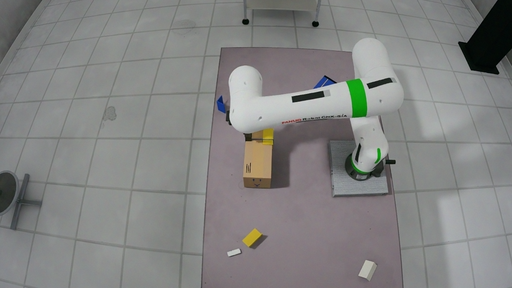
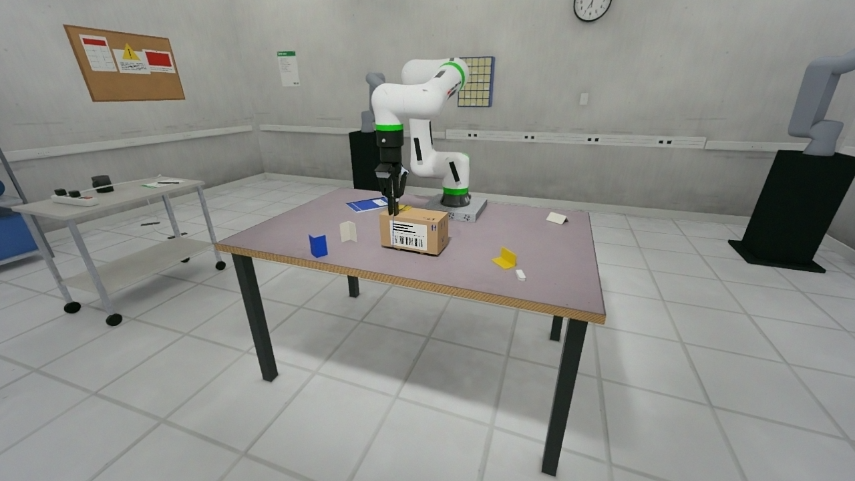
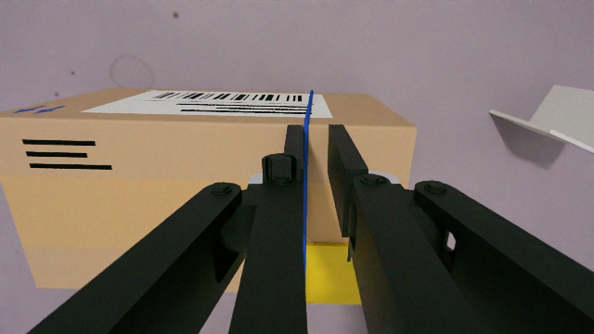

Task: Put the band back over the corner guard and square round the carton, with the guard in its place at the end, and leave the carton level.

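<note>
The tan carton (image 1: 257, 161) (image 2: 415, 230) (image 3: 139, 186) lies flat on the table (image 1: 304, 215) (image 2: 478, 239). A thin blue band (image 3: 308, 107) runs over its top near the end under the arm; it shows as a dark line in the overhead view (image 1: 259, 140). The yellow corner guard (image 1: 267, 135) (image 3: 329, 274) sits on that end's corner, with the band crossing it. My gripper (image 3: 315, 148) (image 2: 393, 209) points straight down onto the carton top. Its fingers stand slightly apart astride the band, which lies against the left finger without being pinched.
Loose guards lie on the table: a blue one (image 1: 221, 103) (image 2: 318, 245), a white one (image 2: 347, 231) (image 3: 552, 116), a yellow one (image 1: 252, 237) (image 2: 505, 258) and another white one (image 1: 367, 269) (image 2: 556, 217). A small white block (image 1: 233, 252) and a blue booklet (image 2: 366, 204) are there too.
</note>
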`<state>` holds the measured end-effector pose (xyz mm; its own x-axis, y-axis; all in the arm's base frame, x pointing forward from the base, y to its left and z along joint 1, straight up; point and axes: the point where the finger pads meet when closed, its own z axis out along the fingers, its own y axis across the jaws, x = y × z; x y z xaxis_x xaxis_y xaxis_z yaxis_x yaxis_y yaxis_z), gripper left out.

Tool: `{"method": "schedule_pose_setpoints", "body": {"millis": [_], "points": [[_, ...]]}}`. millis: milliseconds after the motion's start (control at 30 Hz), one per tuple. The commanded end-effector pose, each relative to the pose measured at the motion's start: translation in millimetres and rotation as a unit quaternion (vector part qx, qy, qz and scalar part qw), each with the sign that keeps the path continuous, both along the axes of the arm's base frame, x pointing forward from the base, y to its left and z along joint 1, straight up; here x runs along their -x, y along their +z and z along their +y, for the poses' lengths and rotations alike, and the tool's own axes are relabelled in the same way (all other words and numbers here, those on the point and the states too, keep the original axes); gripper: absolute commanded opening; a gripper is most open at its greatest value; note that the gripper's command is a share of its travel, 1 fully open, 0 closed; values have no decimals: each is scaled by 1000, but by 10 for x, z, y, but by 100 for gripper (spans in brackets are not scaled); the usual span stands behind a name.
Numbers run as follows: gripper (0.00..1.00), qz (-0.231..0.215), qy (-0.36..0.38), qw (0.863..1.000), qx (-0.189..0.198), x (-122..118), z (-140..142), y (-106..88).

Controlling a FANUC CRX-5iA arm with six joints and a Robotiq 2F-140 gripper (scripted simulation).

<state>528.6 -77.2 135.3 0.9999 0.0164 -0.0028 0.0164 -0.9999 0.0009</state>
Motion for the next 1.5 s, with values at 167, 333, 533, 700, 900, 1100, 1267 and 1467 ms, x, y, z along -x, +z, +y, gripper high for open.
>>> {"method": "schedule_pose_setpoints", "body": {"millis": [167, 333, 533, 700, 900, 1100, 1267, 1467], "points": [[18, -1, 0, 1000, 0, -5, -2, 17], [18, -1, 0, 1000, 0, -5, -2, 32], [18, -1, 0, 1000, 0, -5, -2, 98], [18, -1, 0, 1000, 0, -5, -2, 188], [18, -1, 0, 1000, 0, -5, -2, 276], [18, -1, 0, 1000, 0, -5, -1, 421], [18, -1, 0, 1000, 0, -5, -1, 537], [18, -1, 0, 1000, 0, -6, -1, 620]]}}
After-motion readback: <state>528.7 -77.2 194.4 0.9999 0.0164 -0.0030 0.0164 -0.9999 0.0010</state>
